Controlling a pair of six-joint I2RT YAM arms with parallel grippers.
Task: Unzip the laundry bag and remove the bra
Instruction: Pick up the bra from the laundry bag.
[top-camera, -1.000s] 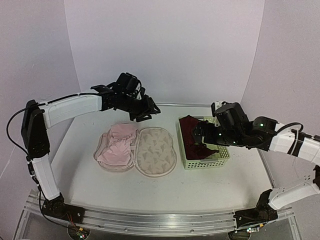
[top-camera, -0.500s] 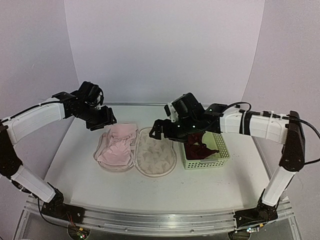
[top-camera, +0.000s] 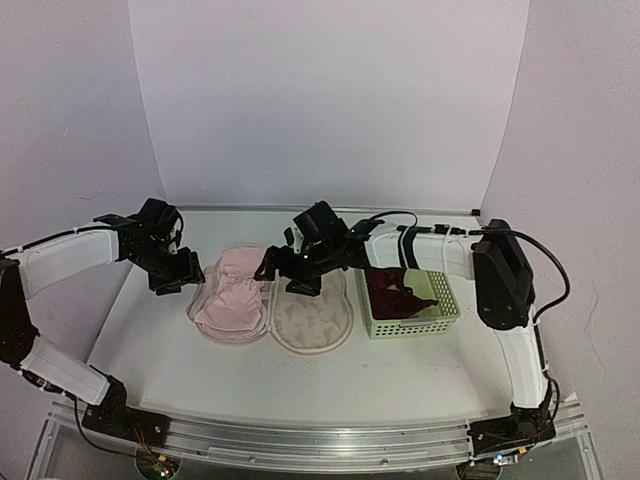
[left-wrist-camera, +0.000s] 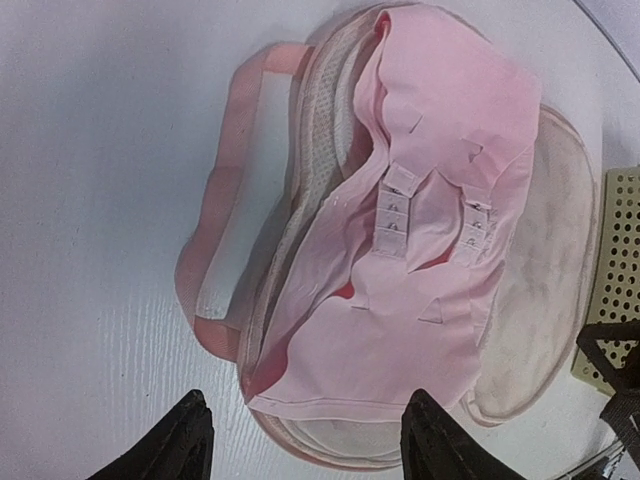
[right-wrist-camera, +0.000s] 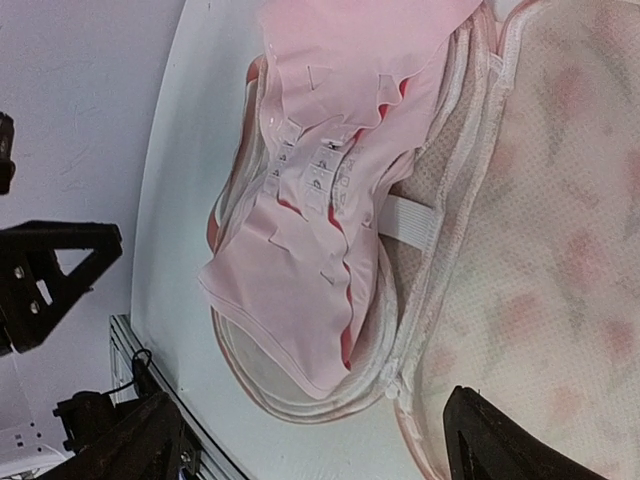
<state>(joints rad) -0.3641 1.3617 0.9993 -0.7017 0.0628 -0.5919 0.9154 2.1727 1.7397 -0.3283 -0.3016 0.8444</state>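
Already unzipped, the laundry bag (top-camera: 312, 318) lies spread like a clamshell at the middle of the table (top-camera: 400, 375). Its printed lid is flat to the right, and the pink bra (top-camera: 236, 290) is heaped in the left half with its hook-and-eye band uppermost. The bra has not been lifted, and nothing is touching it.

Within the past second both arms have closed in on it. The right arm has swung away from the pale green basket (top-camera: 447, 312), where it had hung over a dark red garment (top-camera: 392, 295). The right gripper (top-camera: 277, 272) is now poised above the seam between the bag's two halves, at the bra's right edge. Its jaws are spread very wide and hold nothing. The left arm has come down from the far back of the table. The left gripper (top-camera: 180, 281) hangs just beside the bag's left rim, its jaws parted a good way, wider than a moment ago, and likewise empty.

The zip work appears finished, which leaves only the removal, and both grippers look set to reach for the bra. The fabric lies thin and slack against the mesh lining, so a pinch taken too low could catch the bag along with it.
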